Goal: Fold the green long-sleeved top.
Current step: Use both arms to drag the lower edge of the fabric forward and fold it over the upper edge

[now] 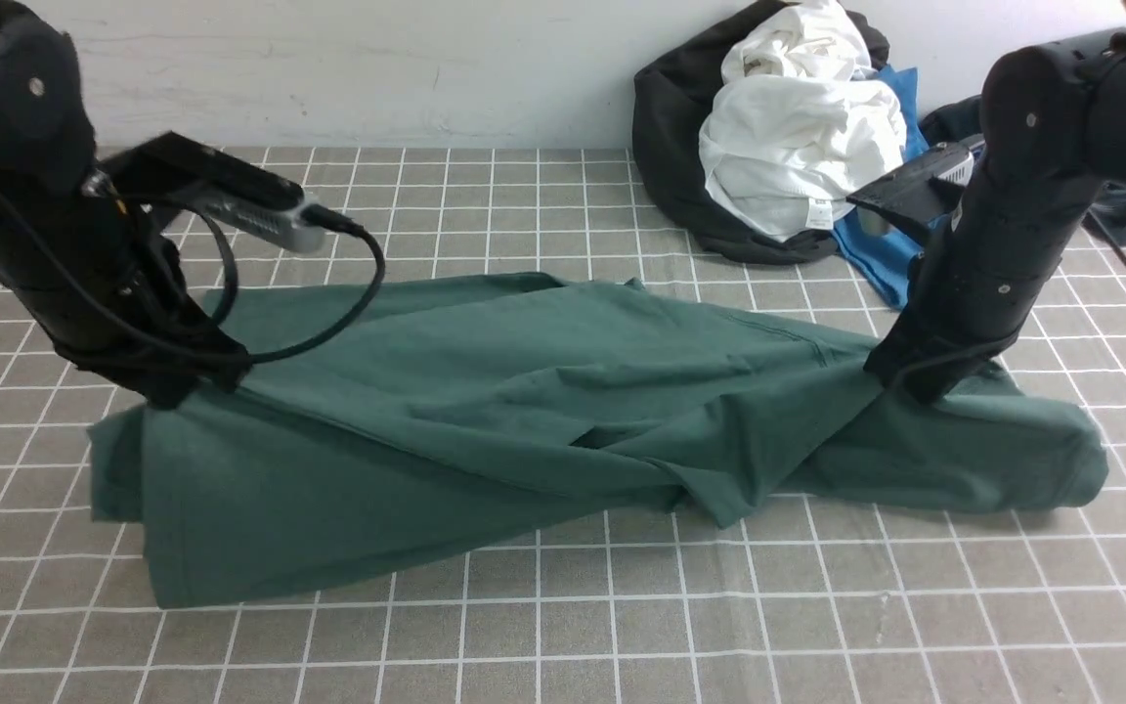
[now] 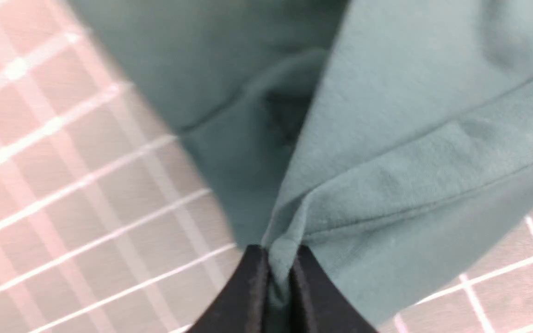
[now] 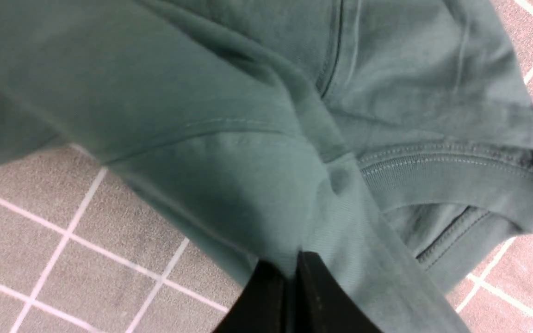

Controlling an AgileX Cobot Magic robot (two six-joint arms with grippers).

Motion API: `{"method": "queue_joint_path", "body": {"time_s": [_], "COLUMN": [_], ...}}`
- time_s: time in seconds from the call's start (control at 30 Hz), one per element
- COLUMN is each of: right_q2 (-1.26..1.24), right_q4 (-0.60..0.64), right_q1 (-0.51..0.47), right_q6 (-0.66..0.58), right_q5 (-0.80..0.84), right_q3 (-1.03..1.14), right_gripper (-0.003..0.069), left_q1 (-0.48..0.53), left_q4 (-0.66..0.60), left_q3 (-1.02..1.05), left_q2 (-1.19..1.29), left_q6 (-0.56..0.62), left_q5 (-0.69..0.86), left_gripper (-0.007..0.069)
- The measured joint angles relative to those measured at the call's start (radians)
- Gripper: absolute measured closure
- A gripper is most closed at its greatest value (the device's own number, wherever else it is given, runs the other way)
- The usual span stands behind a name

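The green long-sleeved top point(image 1: 485, 391) lies crumpled across the middle of the checked table, stretched between my two arms and partly lifted at both ends. At its left end my left gripper point(image 1: 172, 386) is shut on a pinch of the fabric point(image 2: 281, 259), which bunches between the black fingers point(image 2: 252, 296). My right gripper point(image 1: 915, 386) is shut on the cloth at the right end, close to the ribbed neckband point(image 3: 433, 171); the fabric point(image 3: 289, 263) runs between its fingers point(image 3: 322, 296). The fingertips are hidden in the front view. No logo or label shows.
A heap of clothes sits at the back right by the wall: a white garment point(image 1: 798, 147) on a dark grey one point(image 1: 671, 127), with a bright blue shirt point(image 1: 876, 254) under it. The checked tablecloth point(image 1: 563, 626) runs to the near edge.
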Motion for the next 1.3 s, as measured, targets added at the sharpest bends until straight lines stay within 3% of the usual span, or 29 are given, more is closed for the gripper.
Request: {"method": "queue_joint_path", "body": {"time_s": [0.17,0.37,0.47,0.63,0.77,0.9,1.03,1.07,1.3], "right_q2": [-0.005,-0.005,-0.005,-0.005,-0.005,-0.005,-0.005,-0.005,-0.072], "right_q4": [0.010,0.063,0.066,0.068,0.074,0.076,0.069,0.064,0.025], "right_q1": [0.000,0.000,0.000,0.000,0.000,0.000,0.000,0.000,0.000], "right_q6": [-0.003,-0.030,-0.034,-0.034,-0.034,-0.040,-0.039,-0.039,-0.039], "right_q5": [0.000,-0.006,-0.003,0.000,-0.007,-0.011,0.005,0.012,0.028], "right_q3": [0.000,0.000,0.000,0.000,0.000,0.000,0.000,0.000,0.001], "right_gripper": [0.0656,0.0656,0.0656,0.0656,0.0656,0.0656,0.0656,0.0656,0.0656], "left_q1": [0.022,0.068,0.073,0.074,0.074,0.074,0.074,0.074,0.077], "left_q4": [-0.001,-0.081,-0.083,-0.093,-0.093,-0.096,-0.096,-0.096,-0.093], "left_q3": [0.001,0.021,0.024,0.026,0.026,0.026,0.026,0.026,0.026], "left_q2": [-0.018,0.181,0.240,0.258,0.256,0.256,0.252,0.249,0.091], "left_q6": [-0.010,0.037,0.037,0.037,0.037,0.037,0.037,0.037,0.006], "left_q5": [-0.010,-0.060,-0.063,-0.067,-0.077,-0.087,-0.060,-0.049,0.036], "left_gripper": [0.0609,0.0589,0.0534,0.0326,0.0267,0.0335,0.0566,0.0589,0.0612]}}
